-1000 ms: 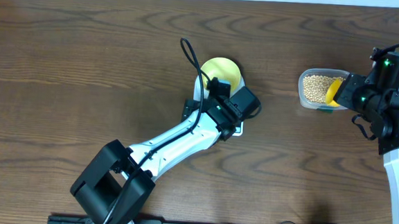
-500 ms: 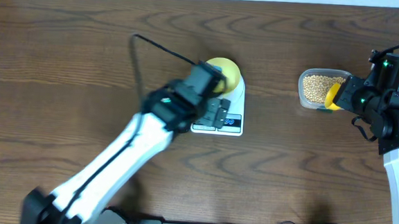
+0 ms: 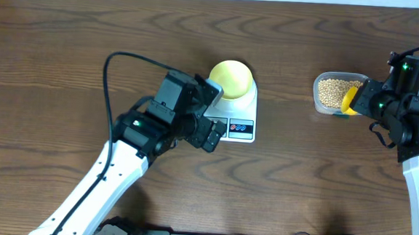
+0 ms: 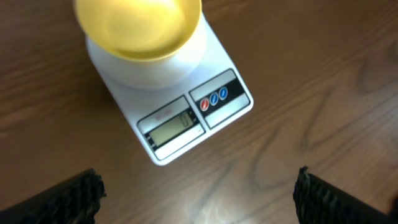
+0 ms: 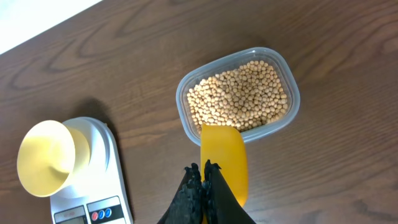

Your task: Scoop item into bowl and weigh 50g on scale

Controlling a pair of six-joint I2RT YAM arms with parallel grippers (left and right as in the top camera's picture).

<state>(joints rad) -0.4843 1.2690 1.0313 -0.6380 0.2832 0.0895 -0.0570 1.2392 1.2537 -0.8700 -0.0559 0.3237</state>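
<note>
Wooden table (image 3: 69,36): empty bowl (image 3: 232,79) on scale (image 3: 239,127), beans (image 5: 239,93) in tub (image 5: 292,81) well apart. With right gripper (image 5: 202,186) clamped on scoop (image 5: 224,158), dip deep, lift level; keep left gripper (image 4: 198,199), jaws spread wide, clear of scale.

Soft, even light from above fills every view. The dark brown wooden table (image 3: 53,50) shows mild sheen; the white rectangular digital scale (image 5: 102,163) throws a faint shadow. The left gripper (image 4: 199,194) has blurred fingertips (image 4: 65,200).
</note>
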